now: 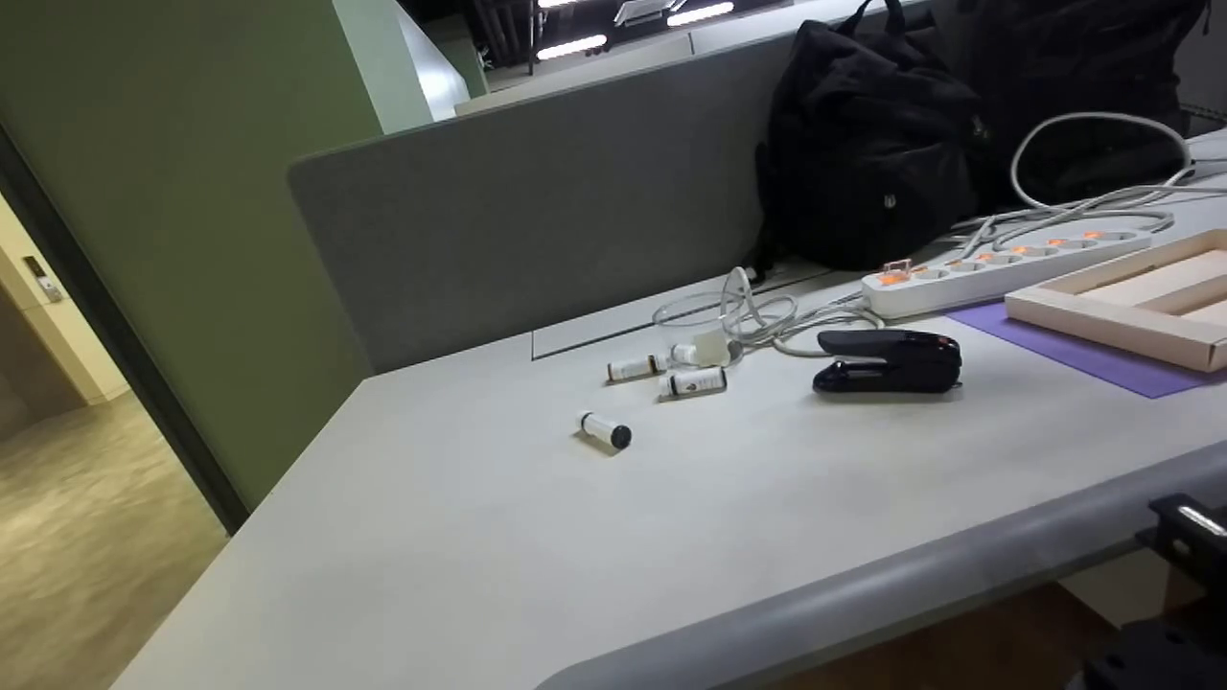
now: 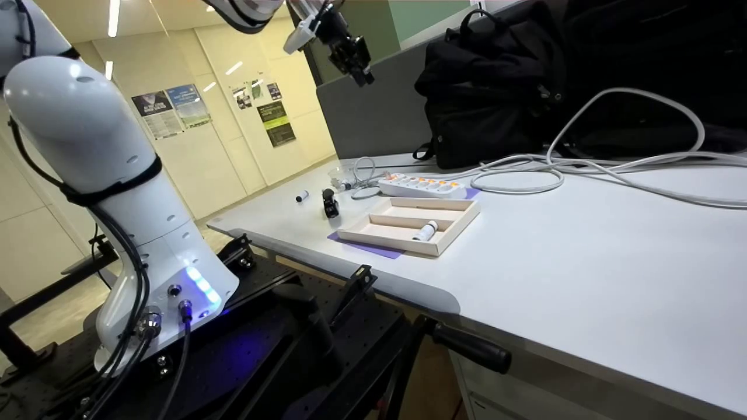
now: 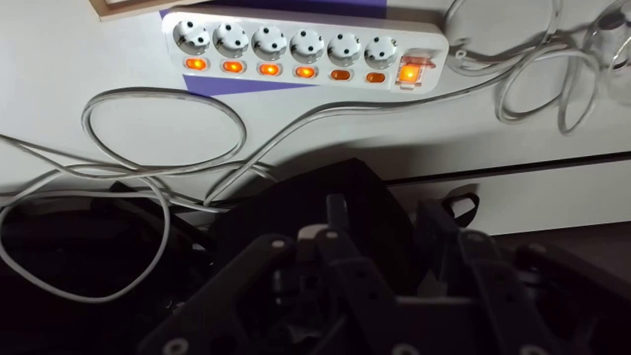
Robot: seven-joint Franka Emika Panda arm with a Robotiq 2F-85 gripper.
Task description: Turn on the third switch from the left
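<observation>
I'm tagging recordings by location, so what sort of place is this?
Likely an office or lab workspace: a grey partition runs along the back of a white desk, where a black stapler sits.

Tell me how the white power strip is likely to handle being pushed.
The power strip looks like rigid plastic, so it probably won't flex much. Lying long and low, it seems unlikely to tip. A sideways push may slide it, since it appears merely laid across the purple sheet.
</observation>
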